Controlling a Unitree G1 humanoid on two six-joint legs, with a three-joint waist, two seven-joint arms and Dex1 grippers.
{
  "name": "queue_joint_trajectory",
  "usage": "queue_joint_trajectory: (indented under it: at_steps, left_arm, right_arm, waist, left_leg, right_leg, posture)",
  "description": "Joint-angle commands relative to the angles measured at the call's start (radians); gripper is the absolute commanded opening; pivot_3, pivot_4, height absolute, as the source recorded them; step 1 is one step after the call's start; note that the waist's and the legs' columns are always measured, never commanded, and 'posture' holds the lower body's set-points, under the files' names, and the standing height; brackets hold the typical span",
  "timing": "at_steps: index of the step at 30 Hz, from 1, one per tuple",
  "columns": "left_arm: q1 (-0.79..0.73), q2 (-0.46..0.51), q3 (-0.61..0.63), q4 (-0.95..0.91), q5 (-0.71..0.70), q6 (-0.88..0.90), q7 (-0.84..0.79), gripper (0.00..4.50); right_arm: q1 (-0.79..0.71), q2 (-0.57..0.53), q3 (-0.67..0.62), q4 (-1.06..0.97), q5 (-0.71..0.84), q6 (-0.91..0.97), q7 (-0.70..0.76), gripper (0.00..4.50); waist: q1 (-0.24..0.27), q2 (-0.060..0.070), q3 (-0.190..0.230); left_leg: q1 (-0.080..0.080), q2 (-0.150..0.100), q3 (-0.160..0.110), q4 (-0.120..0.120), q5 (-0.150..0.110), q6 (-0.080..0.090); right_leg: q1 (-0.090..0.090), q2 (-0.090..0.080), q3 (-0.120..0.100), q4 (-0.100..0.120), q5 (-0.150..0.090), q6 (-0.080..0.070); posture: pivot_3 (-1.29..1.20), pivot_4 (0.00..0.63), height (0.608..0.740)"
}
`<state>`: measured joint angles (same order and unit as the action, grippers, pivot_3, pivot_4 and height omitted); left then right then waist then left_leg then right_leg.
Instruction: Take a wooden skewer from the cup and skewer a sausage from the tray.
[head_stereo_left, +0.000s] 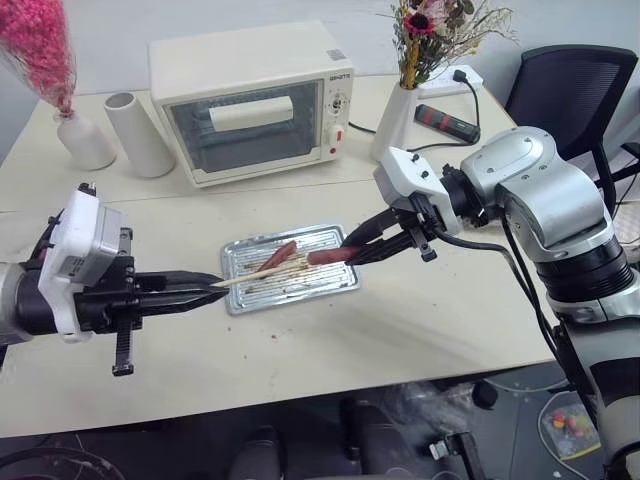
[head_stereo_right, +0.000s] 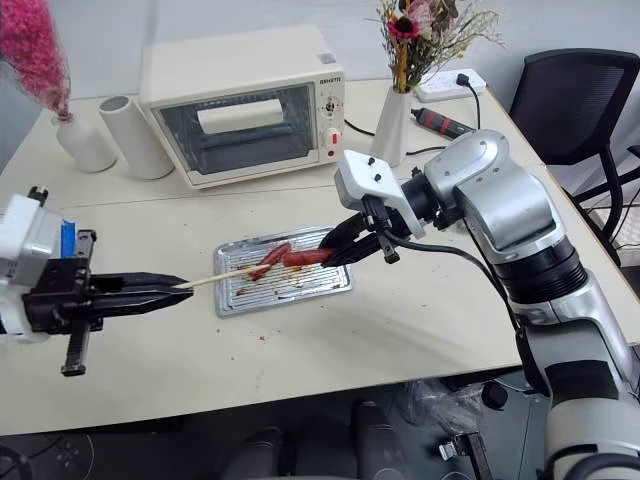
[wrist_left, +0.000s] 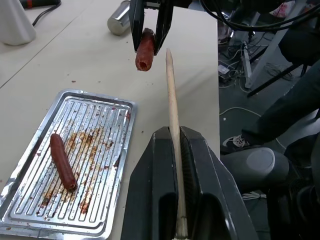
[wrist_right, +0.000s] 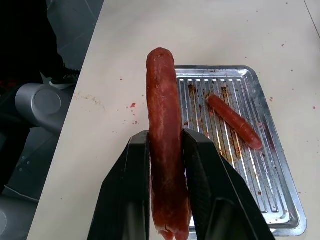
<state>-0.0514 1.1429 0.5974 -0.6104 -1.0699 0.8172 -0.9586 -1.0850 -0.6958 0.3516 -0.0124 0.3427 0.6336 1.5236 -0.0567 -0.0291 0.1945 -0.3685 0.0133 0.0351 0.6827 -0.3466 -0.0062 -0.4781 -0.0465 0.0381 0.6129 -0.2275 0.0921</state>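
pale wood marks the nearest thing: the wooden skewer, clamped at its back end between the closed black fingers of the left gripper, which hangs above the table toward its near left part. the stick juts out past the fingertips, level, its pointed tip over the near long edge of the tray. in the left wrist view the skewer runs straight along the groove between the fingers, and its tip ends just beside the open end of the raised sausage, a little to one side and apart from it.

that sausage is pinched near its back end by the right gripper, whose fingers are partly closed on its width; it is held in the air above the tray's right end, lying along the line of the fingers, with its free end facing the skewer tip. the right wrist view shows it standing out well past the fingertips.

the silver tray sits flat near the middle of the table, its ridged base streaked with brown grease. a second sausage lies loose on the ridges inside it.

farther back, a white toaster oven stands toward the far edge. a white cylindrical vase is at its left, and a white vase of flowers at its right.
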Motion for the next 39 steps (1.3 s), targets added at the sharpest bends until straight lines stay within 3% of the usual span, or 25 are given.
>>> queue_joint_trajectory:
  at_steps: [1, 10, 25, 39]
  left_arm:
    - [-0.027, 0.006, -0.02, 0.014, 0.03, -0.028, -0.011, 0.0]
    - [-0.035, 0.008, -0.03, 0.058, 0.099, -0.053, -0.057, 0.0]
    - [-0.152, -0.004, -0.158, 0.076, 0.13, -0.074, -0.052, 0.0]
    - [-0.142, 0.007, -0.123, 0.112, 0.18, -0.086, -0.095, 0.0]
  right_arm:
    - [-0.027, 0.0, -0.038, -0.046, 0.026, 0.013, -0.003, 0.98]
    - [-0.027, -0.018, -0.049, -0.064, 0.034, 0.02, -0.002, 0.98]
    - [-0.039, 0.0, -0.053, -0.078, 0.057, 0.036, -0.038, 0.98]
    - [-0.018, -0.031, -0.057, -0.089, 0.057, 0.029, -0.036, 0.98]
  waist:
    - [0.001, 0.0, 0.0]
    - [0.001, 0.0, 0.0]
    - [0.001, 0.0, 0.0]
    - [0.001, 0.0, 0.0]
  left_leg:
    - [0.0, 0.0, 0.0, 0.0, 0.0, 0.0]
    - [0.0, 0.0, 0.0, 0.0, 0.0, 0.0]
    - [0.0, -0.001, 0.0, 0.001, 0.0, 0.0]
    - [0.0, -0.001, 0.001, 0.001, 0.0, 0.0]
  right_leg:
    - [0.0, 0.0, 0.0, 0.0, 0.0, 0.0]
    - [0.0, 0.0, 0.0, 0.0, 0.0, 0.0]
    - [0.0, 0.0, 0.0, 0.006, 0.0, 0.0]
    - [-0.001, 0.001, 0.001, 0.007, 0.0, 0.0]
  posture:
    - [0.0, 0.15, 0.74]
    - [0.0, 0.15, 0.74]
    - [0.0, 0.15, 0.74]
    - [0.0, 0.15, 0.74]
